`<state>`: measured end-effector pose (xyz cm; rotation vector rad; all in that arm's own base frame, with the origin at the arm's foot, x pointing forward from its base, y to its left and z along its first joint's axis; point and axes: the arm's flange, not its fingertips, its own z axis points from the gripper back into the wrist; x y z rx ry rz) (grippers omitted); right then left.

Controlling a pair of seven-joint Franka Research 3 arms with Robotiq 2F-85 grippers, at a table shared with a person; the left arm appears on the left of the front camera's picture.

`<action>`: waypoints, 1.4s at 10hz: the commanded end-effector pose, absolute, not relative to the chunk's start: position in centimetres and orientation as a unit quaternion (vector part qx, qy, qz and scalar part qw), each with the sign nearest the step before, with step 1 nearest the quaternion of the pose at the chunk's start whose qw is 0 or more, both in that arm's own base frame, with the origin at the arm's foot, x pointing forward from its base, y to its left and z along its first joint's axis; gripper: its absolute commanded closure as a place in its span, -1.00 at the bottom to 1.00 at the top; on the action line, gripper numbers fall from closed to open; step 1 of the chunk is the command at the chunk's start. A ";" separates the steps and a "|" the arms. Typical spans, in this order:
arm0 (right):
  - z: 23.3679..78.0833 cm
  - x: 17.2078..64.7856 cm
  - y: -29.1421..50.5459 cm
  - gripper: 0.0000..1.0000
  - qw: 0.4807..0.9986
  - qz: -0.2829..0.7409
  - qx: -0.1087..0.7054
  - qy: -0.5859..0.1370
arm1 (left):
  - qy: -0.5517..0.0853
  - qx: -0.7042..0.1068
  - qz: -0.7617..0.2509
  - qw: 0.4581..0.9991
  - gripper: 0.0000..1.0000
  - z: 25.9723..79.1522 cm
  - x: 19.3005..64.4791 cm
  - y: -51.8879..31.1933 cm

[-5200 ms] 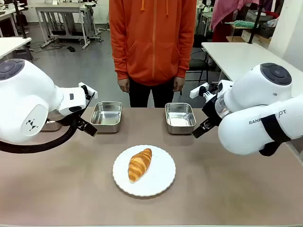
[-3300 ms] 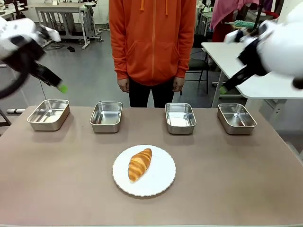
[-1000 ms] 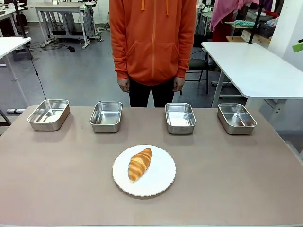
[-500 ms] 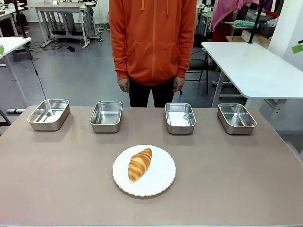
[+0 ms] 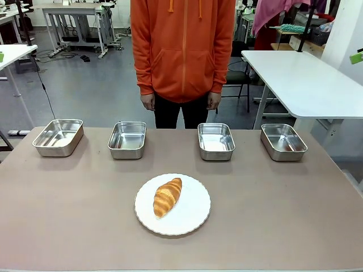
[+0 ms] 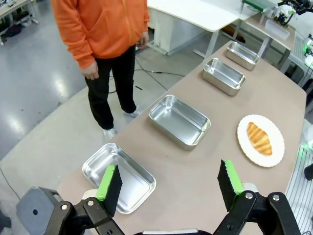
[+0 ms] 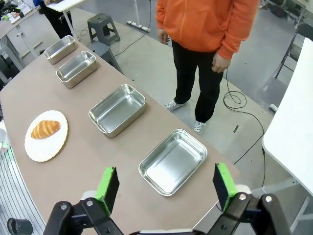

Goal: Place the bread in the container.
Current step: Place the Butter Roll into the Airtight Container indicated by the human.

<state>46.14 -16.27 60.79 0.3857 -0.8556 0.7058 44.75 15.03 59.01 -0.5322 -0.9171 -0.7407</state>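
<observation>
Bread [image 5: 168,196] seemingly well beyond open jaws.

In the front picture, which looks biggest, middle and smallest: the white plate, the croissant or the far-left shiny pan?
1. the white plate
2. the far-left shiny pan, even though it sits farther back
3. the croissant

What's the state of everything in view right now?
croissant: lying on the plate, untouched
plate: holds the croissant
far-left pan: empty
mid-left pan: empty
mid-right pan: empty
far-right pan: empty
left gripper: jaws open, empty
right gripper: jaws open, empty
person: standing at far side, hands down
</observation>
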 end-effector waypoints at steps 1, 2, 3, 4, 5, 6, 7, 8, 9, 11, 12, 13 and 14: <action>60.9 46.1 -16.2 -1.00 0.828 0.335 0.186 -0.410 | -0.435 -0.254 -0.348 0.791 -1.00 59.0 44.5 15.1; 60.9 46.1 -16.2 -1.00 0.828 0.335 0.186 -0.410 | -0.435 -0.254 -0.348 0.791 -1.00 59.0 44.5 15.1; 60.9 46.1 -16.2 -1.00 0.828 0.335 0.186 -0.410 | -0.435 -0.254 -0.348 0.791 -1.00 59.0 44.5 15.1; 60.9 46.1 -16.2 -1.00 0.828 0.335 0.186 -0.410 | -0.435 -0.254 -0.348 0.791 -1.00 59.0 44.5 15.1; 60.9 46.1 -16.2 -1.00 0.828 0.335 0.186 -0.410 | -0.435 -0.254 -0.348 0.791 -1.00 59.0 44.5 15.1; 60.9 46.1 -16.2 -1.00 0.828 0.335 0.186 -0.410 | -0.435 -0.254 -0.348 0.791 -1.00 59.0 44.5 15.1; 60.9 46.1 -16.2 -1.00 0.828 0.335 0.186 -0.410 | -0.435 -0.254 -0.348 0.791 -1.00 59.0 44.5 15.1; 60.9 46.1 -16.2 -1.00 0.828 0.335 0.186 -0.410 | -0.435 -0.254 -0.348 0.791 -1.00 59.0 44.5 15.1; 60.9 46.1 -16.2 -1.00 0.828 0.335 0.186 -0.410 | -0.435 -0.254 -0.348 0.791 -1.00 59.0 44.5 15.1; 60.9 46.1 -16.2 -1.00 0.828 0.335 0.186 -0.410 | -0.435 -0.254 -0.348 0.791 -1.00 59.0 44.5 15.1; 60.9 46.1 -16.2 -1.00 0.828 0.335 0.186 -0.410 | -0.435 -0.254 -0.348 0.791 -1.00 59.0 44.5 15.1; 60.9 46.1 -16.2 -1.00 0.828 0.335 0.186 -0.410 | -0.435 -0.254 -0.348 0.791 -1.00 59.0 44.5 15.1; 60.9 46.1 -16.2 -1.00 0.828 0.335 0.186 -0.410 | -0.435 -0.254 -0.348 0.791 -1.00 59.0 44.5 15.1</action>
